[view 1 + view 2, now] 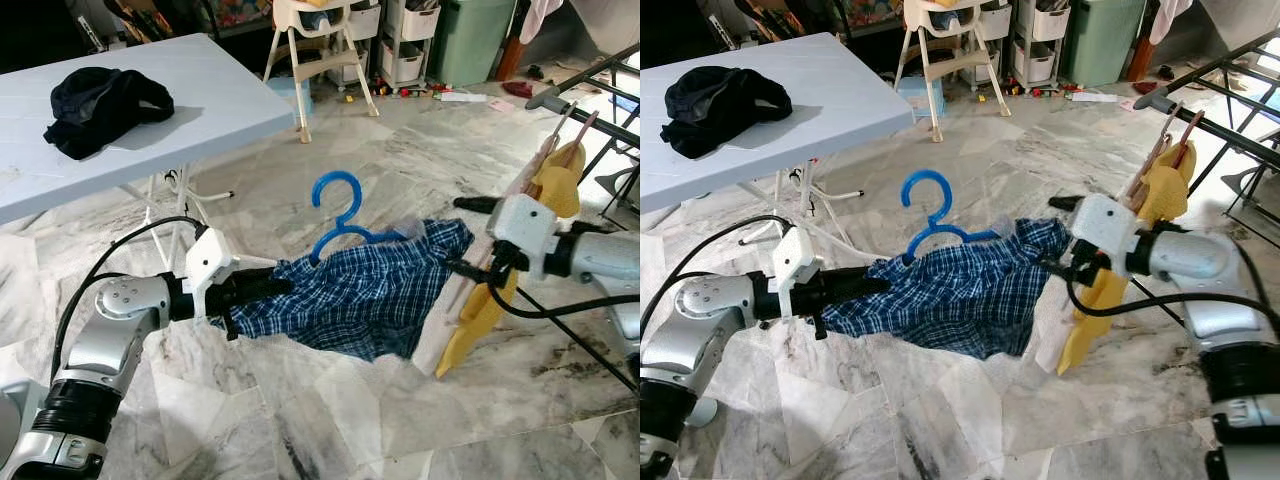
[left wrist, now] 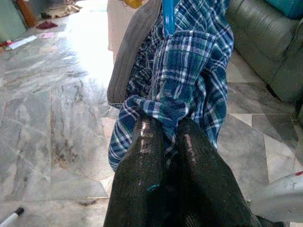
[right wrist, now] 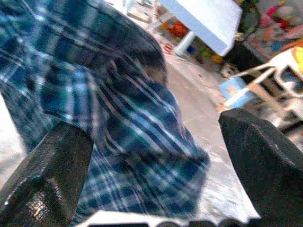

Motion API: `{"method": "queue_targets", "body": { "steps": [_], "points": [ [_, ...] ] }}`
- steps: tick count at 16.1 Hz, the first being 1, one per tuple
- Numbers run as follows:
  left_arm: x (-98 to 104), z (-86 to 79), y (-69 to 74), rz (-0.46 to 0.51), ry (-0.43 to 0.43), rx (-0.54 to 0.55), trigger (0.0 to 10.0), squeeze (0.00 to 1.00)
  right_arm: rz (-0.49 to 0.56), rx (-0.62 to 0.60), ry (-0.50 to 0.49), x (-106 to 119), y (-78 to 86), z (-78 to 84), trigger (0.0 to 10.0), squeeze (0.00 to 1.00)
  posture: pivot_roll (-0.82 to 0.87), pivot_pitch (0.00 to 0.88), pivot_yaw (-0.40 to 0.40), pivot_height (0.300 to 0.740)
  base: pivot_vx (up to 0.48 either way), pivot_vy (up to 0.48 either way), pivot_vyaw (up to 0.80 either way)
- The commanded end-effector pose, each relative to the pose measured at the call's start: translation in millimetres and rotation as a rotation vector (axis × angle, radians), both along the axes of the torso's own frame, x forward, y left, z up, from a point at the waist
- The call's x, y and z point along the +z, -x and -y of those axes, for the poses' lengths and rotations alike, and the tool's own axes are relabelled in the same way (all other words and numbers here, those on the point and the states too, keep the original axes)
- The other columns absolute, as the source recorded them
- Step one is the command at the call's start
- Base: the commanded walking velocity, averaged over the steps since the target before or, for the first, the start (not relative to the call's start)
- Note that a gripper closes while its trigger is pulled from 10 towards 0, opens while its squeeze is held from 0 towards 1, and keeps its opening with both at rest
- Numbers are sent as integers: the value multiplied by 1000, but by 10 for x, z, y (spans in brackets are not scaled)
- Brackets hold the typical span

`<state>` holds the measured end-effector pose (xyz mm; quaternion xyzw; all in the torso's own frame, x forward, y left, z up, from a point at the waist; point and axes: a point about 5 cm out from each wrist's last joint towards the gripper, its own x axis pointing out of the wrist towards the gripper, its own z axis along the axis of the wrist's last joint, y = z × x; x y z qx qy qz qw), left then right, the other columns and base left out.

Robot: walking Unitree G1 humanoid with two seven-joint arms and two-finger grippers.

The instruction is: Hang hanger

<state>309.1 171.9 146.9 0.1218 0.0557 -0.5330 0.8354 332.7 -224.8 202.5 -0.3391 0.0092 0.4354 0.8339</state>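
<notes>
A pair of blue and white checked shorts hangs on a blue plastic hanger and is held in the air above the grey marble floor, between the two silver arms. The hook of the hanger stands up free above the cloth and rests on nothing.

The left gripper is at the left end of the shorts. In the left wrist view its two black fingers lie close together with a bunch of the checked cloth pressed between them, so it grips the shorts. The right gripper is at the right end of the shorts. In the right wrist view its fingers stand wide apart, and the cloth lies between them without being pinched; this view is a little blurred.

Just behind the right gripper, a yellow garment and a pale one hang from wooden hangers on a dark metal drying rack. To the left stands a light blue folding table with a black crumpled garment on it. Farther back there is a white high chair.
</notes>
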Motion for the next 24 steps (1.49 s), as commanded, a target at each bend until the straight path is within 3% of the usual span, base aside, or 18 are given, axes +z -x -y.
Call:
{"method": "queue_targets", "body": {
  "steps": [1, 3, 6, 14, 15, 24],
  "points": [
    [30, 3, -5, 12, -29, -24, 0, 0, -39, 64, -6, -29, 23, -113, 10000, 0, -144, 68, 26, 740, 0, 0, 0],
    [-1, 44, 0, 0, -53, -61, 0, 0, -161, 135, 14, -279, 104, -215, 10000, 0, -139, 80, 34, 740, 0, 0, 0],
    [9, 34, -18, -3, -78, -80, 0, 0, -213, 167, 20, -366, 162, -257, 10000, 0, -141, 79, 41, 740, 0, 0, 0],
    [42, 66, -68, 5, -90, -115, 0, 0, -465, 233, 199, -605, 372, -78, 10000, 0, -152, 83, 46, 740, 0, 0, 0],
    [49, 68, -65, 7, -95, -124, 0, 0, -468, 249, 235, -620, 378, -74, 0, 0, -149, 83, 45, 740, 0, 0, 0],
    [17, 116, -24, -1, -105, -167, 0, 0, -472, 248, 167, -676, 379, -197, 0, 0, -149, 87, 41, 740, 0, 0, 0]
  ]
}}
